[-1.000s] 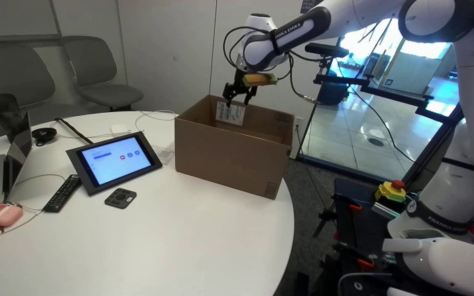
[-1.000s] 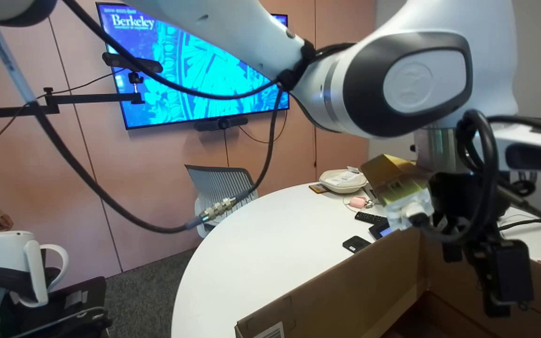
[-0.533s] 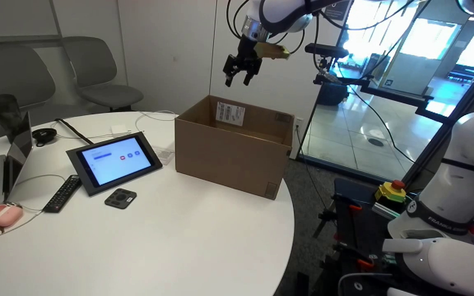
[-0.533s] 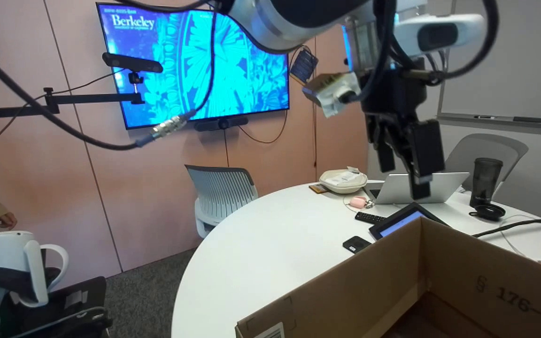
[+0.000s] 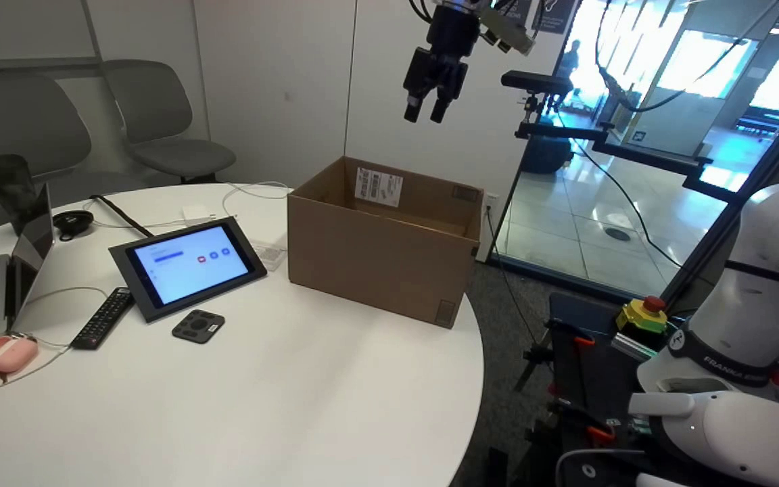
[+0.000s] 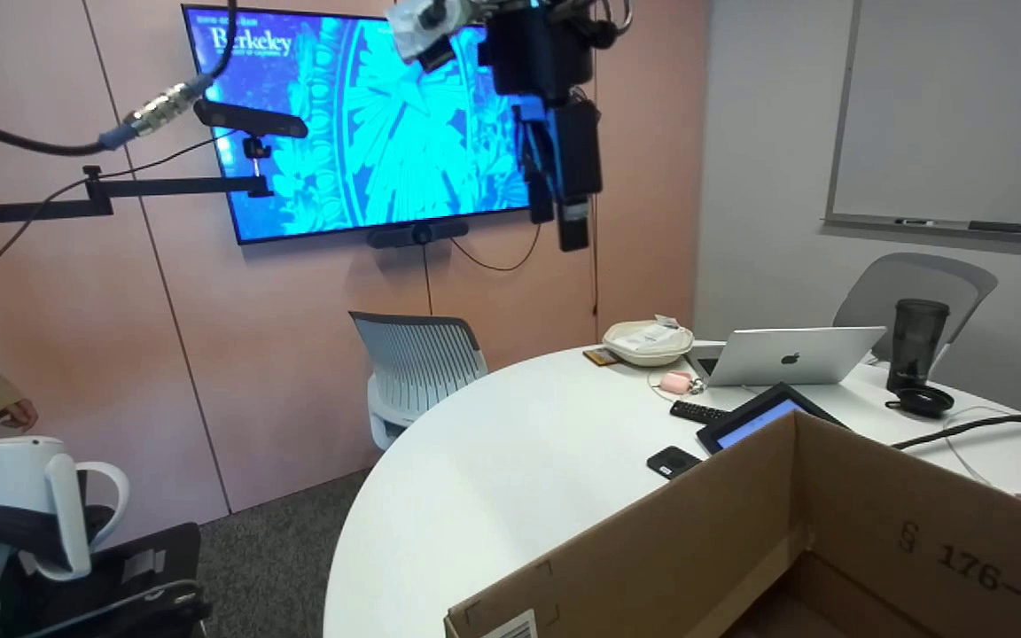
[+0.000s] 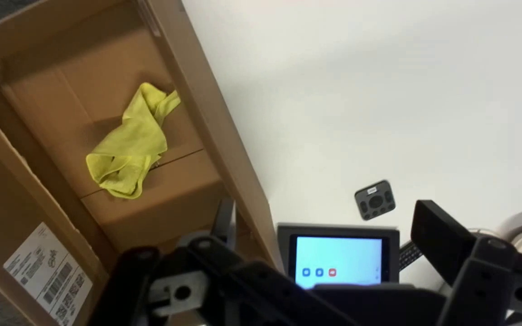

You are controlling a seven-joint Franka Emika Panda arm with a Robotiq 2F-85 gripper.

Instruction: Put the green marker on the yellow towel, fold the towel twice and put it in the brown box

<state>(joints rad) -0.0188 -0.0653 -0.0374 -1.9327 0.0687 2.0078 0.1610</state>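
Note:
The yellow towel (image 7: 136, 136) lies crumpled and loosely folded over on the floor of the brown box (image 5: 383, 264), as the wrist view shows. Box walls hide it in both exterior views. I do not see the green marker; it is hidden or out of view. My gripper (image 5: 425, 116) hangs high above the box and table, clear of both. Its fingers (image 7: 440, 235) stand wide apart in the wrist view with nothing held between them. In an exterior view the gripper (image 6: 557, 226) appears in front of the wall screen.
Beside the box on the white table (image 5: 281, 406) are a tablet (image 5: 190, 264), a small black control pad (image 5: 198, 326), a remote (image 5: 102, 318) and a laptop (image 6: 794, 356). A camera on a bracket (image 5: 536, 82) stands behind the box.
My gripper has risen from just over the box and swung sideways, away from it. It stays open throughout. The box and the things on the table have not moved.

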